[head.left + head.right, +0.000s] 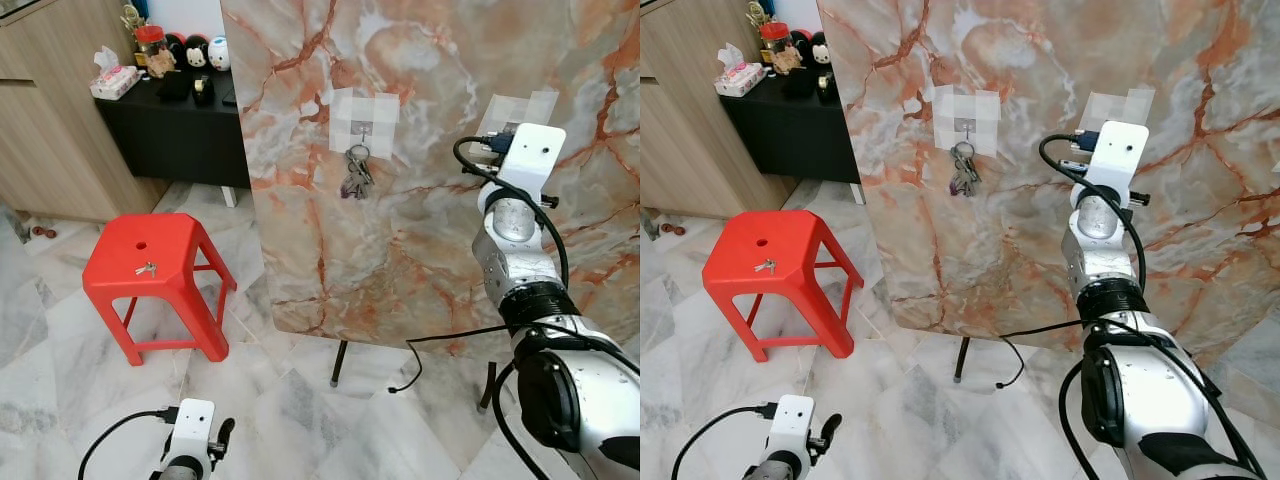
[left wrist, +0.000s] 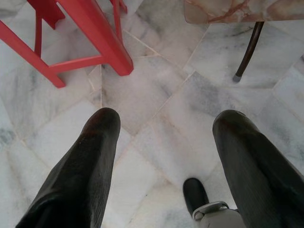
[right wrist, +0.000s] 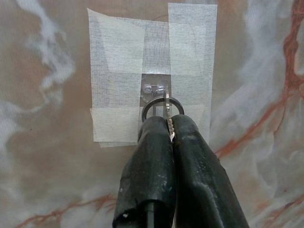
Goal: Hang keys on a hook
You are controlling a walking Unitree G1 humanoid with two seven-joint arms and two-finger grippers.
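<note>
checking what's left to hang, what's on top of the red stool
A single small key lies on the red stool seat, beside the round hole in its middle. Nothing else is on it. What lies on the floor under the seat is covered from here.

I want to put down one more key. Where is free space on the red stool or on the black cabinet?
The red plastic stool has bare seat around its small key and centre hole. The black cabinet top is crowded with the tissue box and plush toys. The right gripper holds a key ring at the taped hook.
</note>
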